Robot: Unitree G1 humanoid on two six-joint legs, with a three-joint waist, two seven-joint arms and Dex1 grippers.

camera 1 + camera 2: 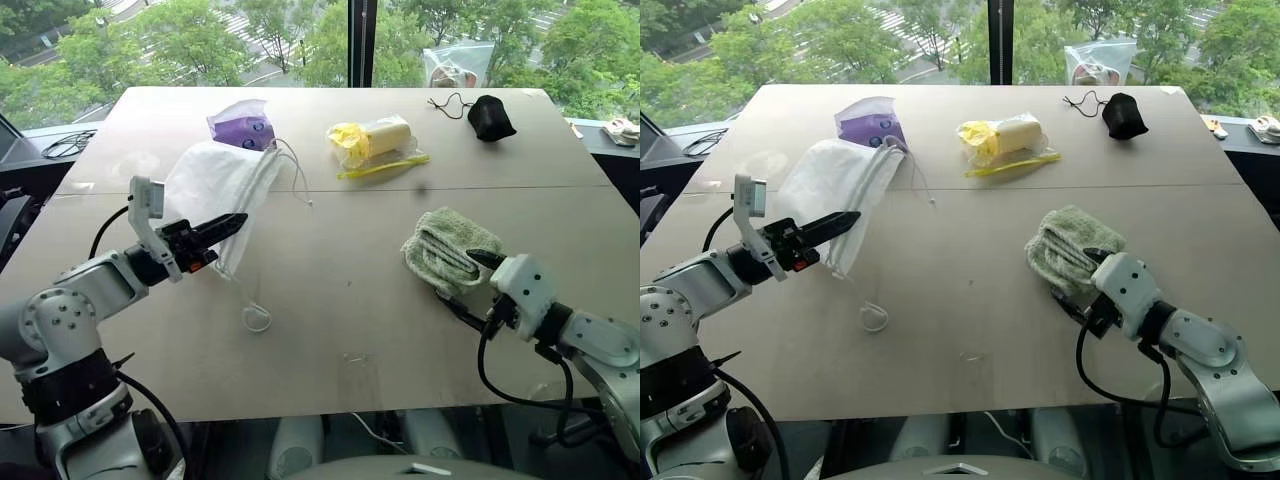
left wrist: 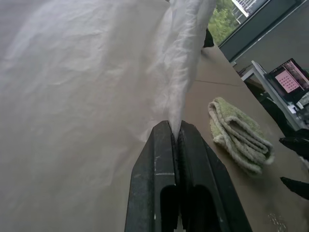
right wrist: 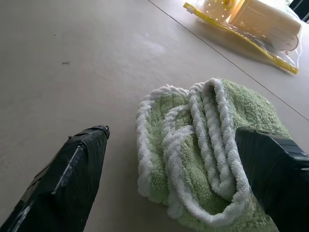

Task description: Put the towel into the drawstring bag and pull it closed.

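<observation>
Lying folded on the table's right side, the towel (image 1: pixel 447 250) sits between the wide-open fingers of the right gripper (image 3: pixel 178 159), one over it, one beside; the left gripper (image 1: pixel 225 228), clamped on the drawstring bag (image 1: pixel 215 180), is well apart

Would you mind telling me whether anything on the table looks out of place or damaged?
Nothing stands out. The folded pale green terry towel lies flat, and the translucent white drawstring bag looks intact, its edge pinched in the left gripper.
</observation>
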